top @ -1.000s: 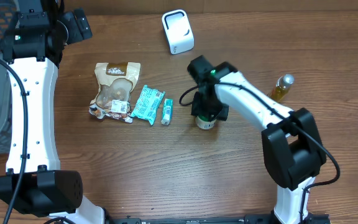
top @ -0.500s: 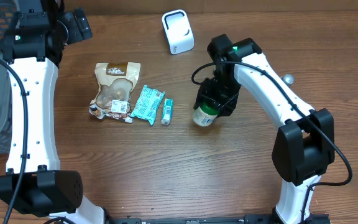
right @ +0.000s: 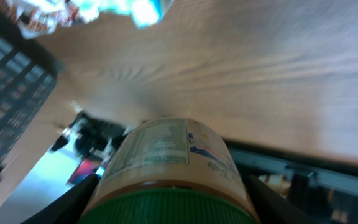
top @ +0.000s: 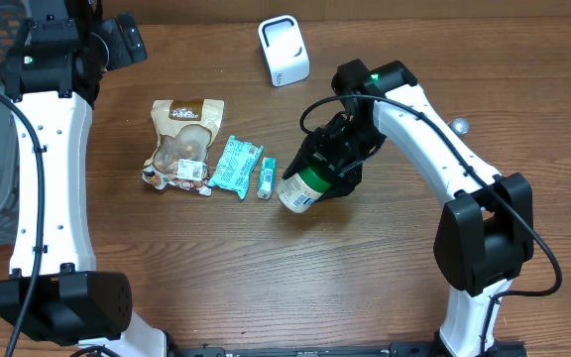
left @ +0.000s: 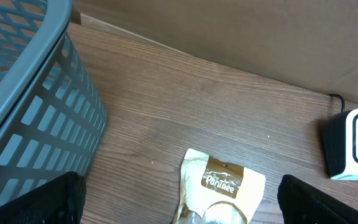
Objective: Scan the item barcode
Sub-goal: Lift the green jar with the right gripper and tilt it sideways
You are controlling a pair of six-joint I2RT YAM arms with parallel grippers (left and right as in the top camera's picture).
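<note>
Two robot arms reach over a wooden bench point(top: 266, 278), seen from above. The right claw point(top: 332, 165) is clenched on a small jar point(top: 298, 188) with a green lid and a pale printed label. It grips the jar at the lid end, so the jar sticks out from the claw toward the lower left, tilted rather than upright. The jar sits near the middle of the bench, its base end just beside a small white and green tube point(top: 266, 178). Whether the base touches the wood cannot be told from above.

From the right wrist camera the jar point(right: 166, 155) fills the lower centre of the view, with the green lid nearest the lens and the label (small print, too blurred to read) facing up. One dark finger shows on either side of the lid.

Left of the tube lie a teal packet point(top: 236, 164) and a brown and cream snack pouch point(top: 181, 139). A white scanner point(top: 284, 50) stands at the far edge of the bench, well apart from the jar.

The left claw point(top: 122, 40) hangs at the far left corner, released, its fingers point(left: 48, 202) spread wide at the edges of its own camera view and holding nothing. A grey-blue mesh basket point(left: 23, 93) stands beside it.
</note>
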